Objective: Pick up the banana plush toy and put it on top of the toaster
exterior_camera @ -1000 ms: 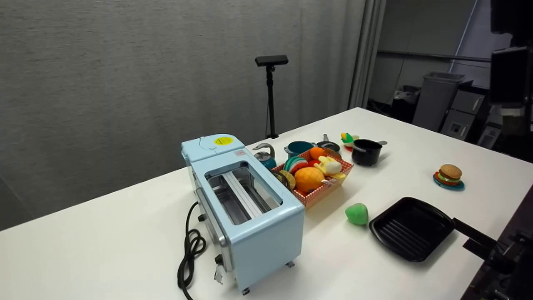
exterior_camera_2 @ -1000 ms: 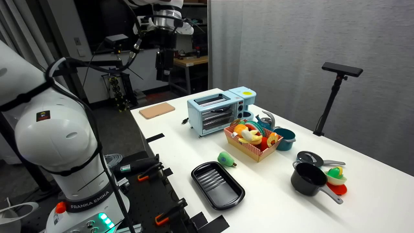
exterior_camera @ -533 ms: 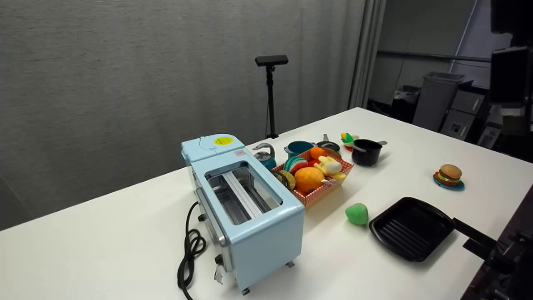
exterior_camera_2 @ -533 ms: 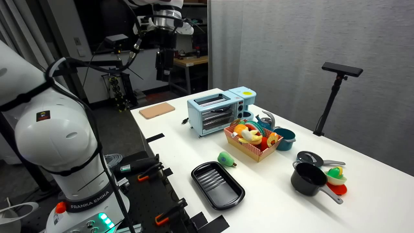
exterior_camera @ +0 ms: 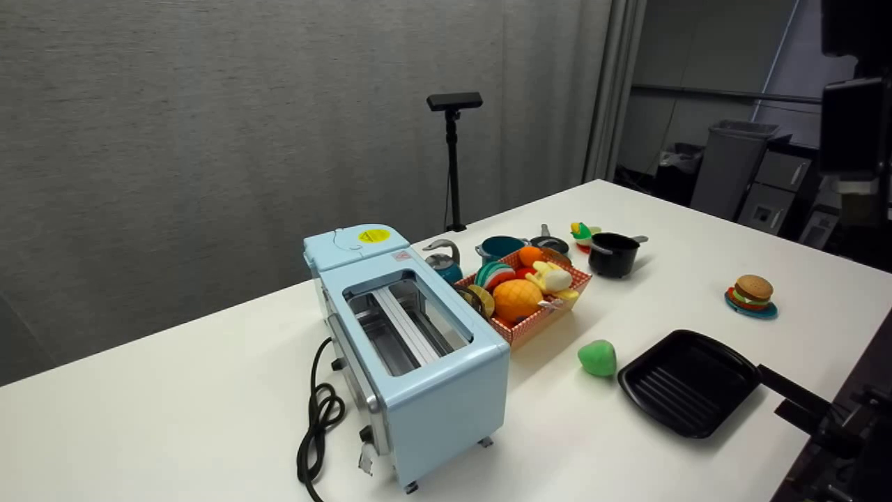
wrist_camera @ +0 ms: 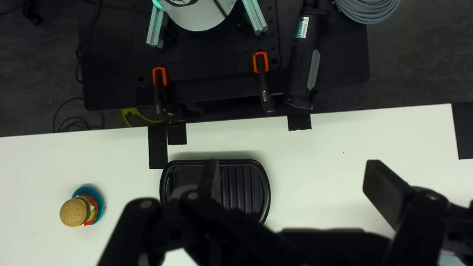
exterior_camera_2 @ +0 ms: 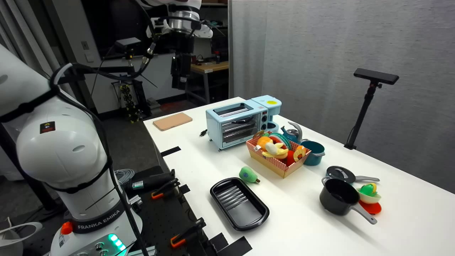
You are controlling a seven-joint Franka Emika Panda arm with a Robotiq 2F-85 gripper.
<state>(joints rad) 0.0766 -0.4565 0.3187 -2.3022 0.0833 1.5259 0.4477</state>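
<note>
The banana plush toy, pale yellow with peeled flaps, lies on top of the other plush fruits in the checkered basket; it shows in both exterior views (exterior_camera: 552, 277) (exterior_camera_2: 276, 150). The pale-blue toaster (exterior_camera: 446, 411) stands beside the basket, its top slots open and uncovered; it also shows in an exterior view (exterior_camera_2: 214, 129). My gripper (wrist_camera: 293, 175) is open and empty in the wrist view, its fingers wide apart. It hangs high above the table, well away from the basket, and also shows in an exterior view (exterior_camera_2: 180, 83). Banana and basket are out of the wrist view.
The basket (exterior_camera_2: 265, 164) also holds an orange pineapple, a watermelon slice and other fruits. A green plush (exterior_camera: 598, 358) and a black grill pan (exterior_camera: 690, 383) lie in front. A kettle (exterior_camera_2: 292, 133), teal pot (exterior_camera_2: 312, 153), black pot (exterior_camera_2: 339, 197) and toy burger (exterior_camera: 752, 294) stand around.
</note>
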